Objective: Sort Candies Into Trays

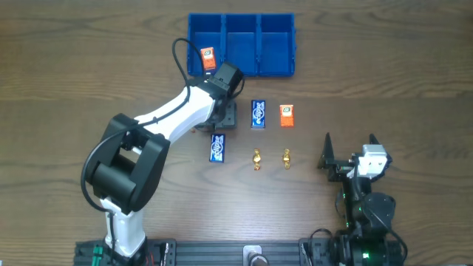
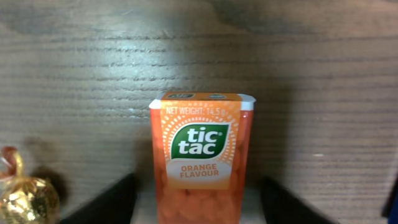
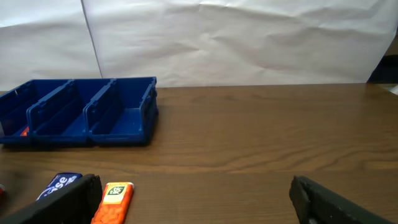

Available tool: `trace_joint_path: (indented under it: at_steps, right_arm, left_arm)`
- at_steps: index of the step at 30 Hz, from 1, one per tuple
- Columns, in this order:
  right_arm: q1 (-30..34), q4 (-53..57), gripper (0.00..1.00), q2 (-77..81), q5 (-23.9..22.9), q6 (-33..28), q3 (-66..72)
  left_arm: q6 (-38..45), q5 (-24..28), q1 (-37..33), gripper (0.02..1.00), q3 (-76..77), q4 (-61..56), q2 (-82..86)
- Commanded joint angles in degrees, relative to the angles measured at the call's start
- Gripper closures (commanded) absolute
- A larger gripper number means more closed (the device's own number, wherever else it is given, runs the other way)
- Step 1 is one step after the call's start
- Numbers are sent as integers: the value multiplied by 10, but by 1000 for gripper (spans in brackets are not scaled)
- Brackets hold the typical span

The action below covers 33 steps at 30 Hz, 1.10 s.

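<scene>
An orange candy box (image 2: 202, 155) lies label-up on the wood between the fingers of my left gripper (image 2: 198, 180), which is open, with a thin gap on each side. From above, that gripper (image 1: 220, 118) sits low just in front of the blue three-bin tray (image 1: 277, 70). Another orange box (image 1: 208, 58) lies in the tray's left bin. A third orange box (image 1: 287, 115), two blue packs (image 1: 258, 113) (image 1: 217, 148) and two gold-wrapped candies (image 1: 256, 159) (image 1: 286, 157) lie on the table. My right gripper (image 1: 348, 144) stands open to the right of them, holding nothing.
The tray's (image 3: 121, 127) middle and right bins hold nothing. A gold candy (image 2: 25, 199) lies close beside the left gripper. A white backdrop stands behind the table's far edge. Bare wood stretches to the left of the left arm and to the right of the tray.
</scene>
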State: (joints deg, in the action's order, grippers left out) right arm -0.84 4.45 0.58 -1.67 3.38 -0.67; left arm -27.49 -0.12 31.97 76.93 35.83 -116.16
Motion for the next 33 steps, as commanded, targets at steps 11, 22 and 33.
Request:
trace_joint_path:
  at_steps: [11,22,33]
  right_arm:
    - [3,2,3,-4,3,-7,2]
    - [3,2,3,-4,3,-7,2]
    - [3,2,3,-4,3,-7,2]
  left_arm:
    - [9,-45,-5,656,126,40,31]
    - [79,-88,-96,649,428,134,-37]
    - [94,-17,-116,641,438,103,-136]
